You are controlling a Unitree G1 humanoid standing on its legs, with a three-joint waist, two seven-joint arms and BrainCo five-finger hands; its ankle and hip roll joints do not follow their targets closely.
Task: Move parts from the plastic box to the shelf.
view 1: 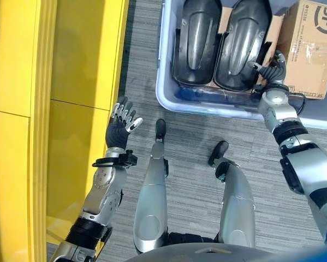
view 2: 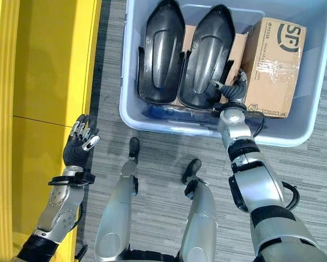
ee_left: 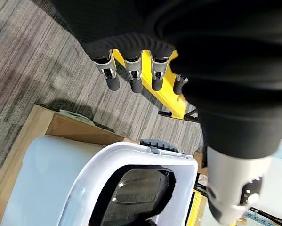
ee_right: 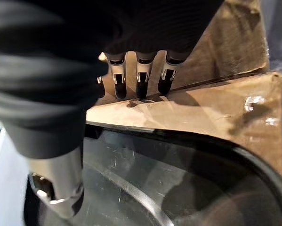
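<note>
At lower left of the frame the left hand [view 1: 119,126] hangs beside the yellow shelf [view 1: 70,65], above the grey carpet floor [view 1: 196,131], its fingers [ee_left: 133,77] loosely extended and holding nothing. Farther up, at upper right, the pale plastic box [view 2: 152,123] holds two black moulded parts [view 2: 160,52] side by side and a cardboard carton [view 2: 272,65]. The right hand [view 2: 235,90] reaches into the box between the right part and the carton; its fingers [ee_right: 141,80] are relaxed, tips touching cardboard, thumb over the part, gripping nothing.
</note>
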